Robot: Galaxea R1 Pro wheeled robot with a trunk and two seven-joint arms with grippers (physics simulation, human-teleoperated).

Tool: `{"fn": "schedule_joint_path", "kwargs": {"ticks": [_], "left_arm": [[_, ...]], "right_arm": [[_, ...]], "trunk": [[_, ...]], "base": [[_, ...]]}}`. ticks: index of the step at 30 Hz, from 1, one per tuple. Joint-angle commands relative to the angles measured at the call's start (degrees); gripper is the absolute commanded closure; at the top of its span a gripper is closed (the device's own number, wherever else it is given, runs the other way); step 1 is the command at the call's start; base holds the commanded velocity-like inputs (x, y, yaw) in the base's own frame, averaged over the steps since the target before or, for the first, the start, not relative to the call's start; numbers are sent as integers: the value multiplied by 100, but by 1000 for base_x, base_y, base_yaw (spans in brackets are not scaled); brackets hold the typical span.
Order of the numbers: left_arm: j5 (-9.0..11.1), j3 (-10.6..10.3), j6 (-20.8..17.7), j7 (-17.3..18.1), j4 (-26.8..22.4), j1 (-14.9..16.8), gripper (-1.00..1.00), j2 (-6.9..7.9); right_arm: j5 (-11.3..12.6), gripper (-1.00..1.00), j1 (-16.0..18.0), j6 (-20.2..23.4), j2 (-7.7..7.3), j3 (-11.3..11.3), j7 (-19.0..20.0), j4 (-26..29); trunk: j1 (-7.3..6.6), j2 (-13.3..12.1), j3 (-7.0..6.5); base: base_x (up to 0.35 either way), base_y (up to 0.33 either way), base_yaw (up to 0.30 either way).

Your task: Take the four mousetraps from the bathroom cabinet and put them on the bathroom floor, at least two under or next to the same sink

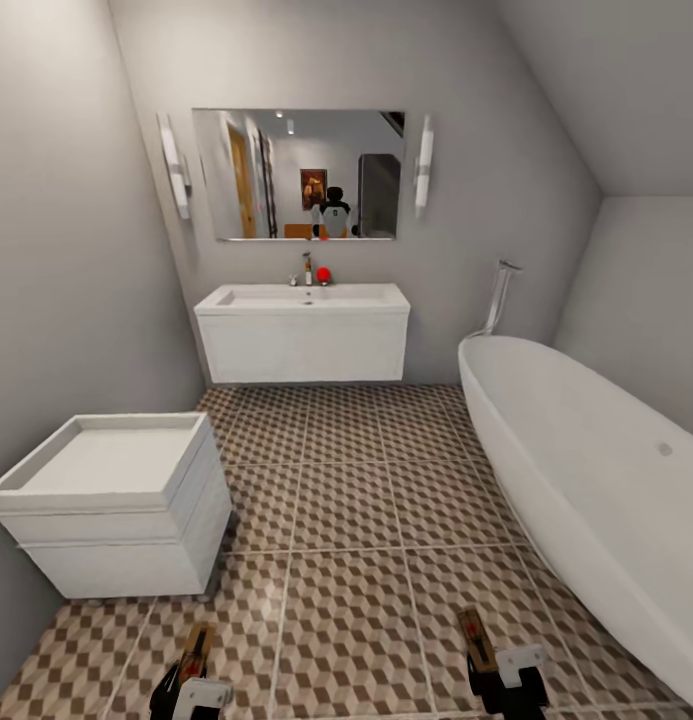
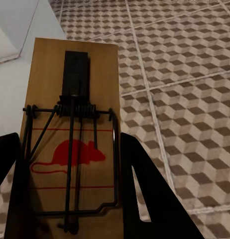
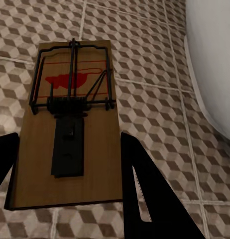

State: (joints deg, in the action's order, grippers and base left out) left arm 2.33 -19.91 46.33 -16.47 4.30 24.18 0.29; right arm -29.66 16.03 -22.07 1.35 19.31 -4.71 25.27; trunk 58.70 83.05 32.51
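Two tan mousetraps, red mouse prints: left pincer [image 2: 70, 199] grips one [image 2: 72, 124], right pincer [image 3: 70, 199] another [image 3: 70, 134].

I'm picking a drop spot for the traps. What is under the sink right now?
Under the sink and its white vanity, a strip of patterned floor tile shows with nothing on it. The shadowed part back at the wall can't be seen.

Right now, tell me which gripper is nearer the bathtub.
Right. The right gripper sits close beside the bathtub, holding a mousetrap; the left gripper is across the floor, near the drawer cabinet.
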Motion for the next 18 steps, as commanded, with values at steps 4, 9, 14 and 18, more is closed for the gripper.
{"fn": "schedule_joint_path", "kwargs": {"ticks": [4, 9, 14, 18], "left_arm": [[22, -48, 25, -22, 19, 8, 100, -3], [22, -48, 25, -20, 19, 6, 100, -3], [22, -48, 25, -22, 19, 7, 100, -3], [22, -48, 25, -22, 19, 8, 100, -3]], "right_arm": [[-40, 100, 5, -25, 6, 37, 6, -4], [-40, 100, 5, -25, 6, 37, 6, -4], [-40, 100, 5, -25, 6, 37, 6, -4], [-40, 100, 5, -25, 6, 37, 6, -4]], "trunk": [[3, 3, 5], [3, 3, 5], [3, 3, 5], [3, 3, 5]], "base": [[340, 0, 0], [338, -49, 0], [324, -117, 0], [312, -135, 0]]}}
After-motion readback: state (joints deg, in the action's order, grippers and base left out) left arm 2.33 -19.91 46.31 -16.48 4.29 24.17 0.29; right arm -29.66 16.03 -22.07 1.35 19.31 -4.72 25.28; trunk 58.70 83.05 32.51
